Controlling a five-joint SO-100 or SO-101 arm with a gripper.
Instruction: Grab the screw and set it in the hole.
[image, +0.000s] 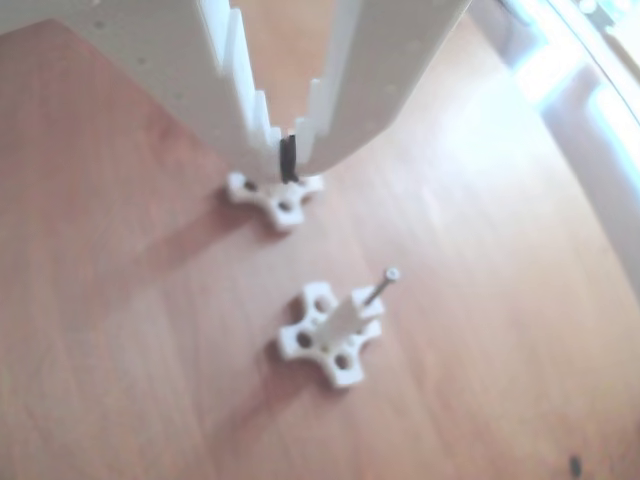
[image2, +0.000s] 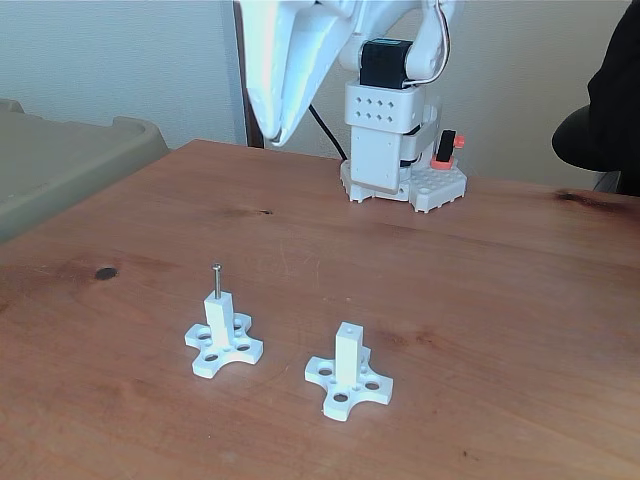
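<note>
Screw (image2: 216, 280) upright in left post's hole (image2: 217, 298); arm raised, pincer (image2: 274, 137) tips closed, empty.

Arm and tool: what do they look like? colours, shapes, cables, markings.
White printed plastic throughout. In the fixed view the tool tapers to a narrow point; in the other view its fingers have stepped, sawtooth inner edges and a small black piece near the tips. A black servo block sits above a white housing with a dot grid. Black and white cables run along the arm. An orange-red part sits at the base.
</note>
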